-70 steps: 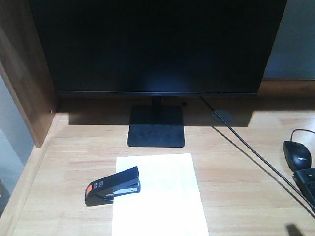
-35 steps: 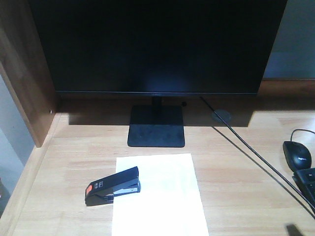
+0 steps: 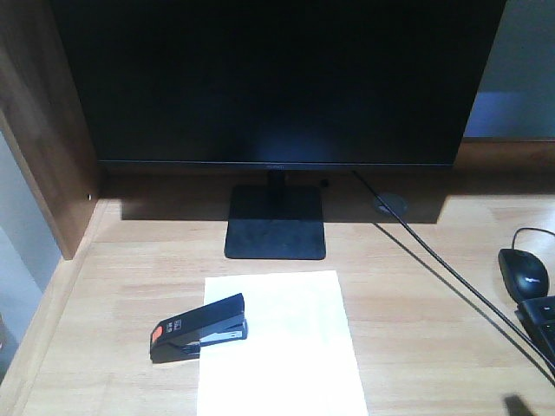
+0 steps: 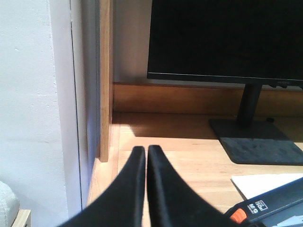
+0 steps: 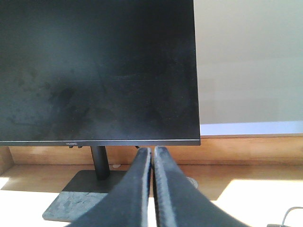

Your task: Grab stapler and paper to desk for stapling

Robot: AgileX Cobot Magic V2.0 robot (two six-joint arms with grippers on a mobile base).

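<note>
The black stapler (image 3: 199, 327) with an orange-red patch lies on the light wood desk (image 3: 434, 303), its front end on the left edge of the white paper (image 3: 282, 347). In the left wrist view the stapler (image 4: 272, 208) and a corner of the paper (image 4: 265, 182) show at the lower right. My left gripper (image 4: 146, 150) is shut and empty, to the left of the stapler. My right gripper (image 5: 152, 151) is shut and empty, held above the desk facing the monitor. Neither gripper shows in the front view.
A black monitor (image 3: 277, 78) on a square stand (image 3: 276, 224) fills the back of the desk. A cable (image 3: 451, 286) runs past the round grommet (image 3: 389, 204). A black mouse (image 3: 523, 271) and a keyboard corner (image 3: 542, 322) lie at the right. A brown side panel (image 3: 48, 130) bounds the left.
</note>
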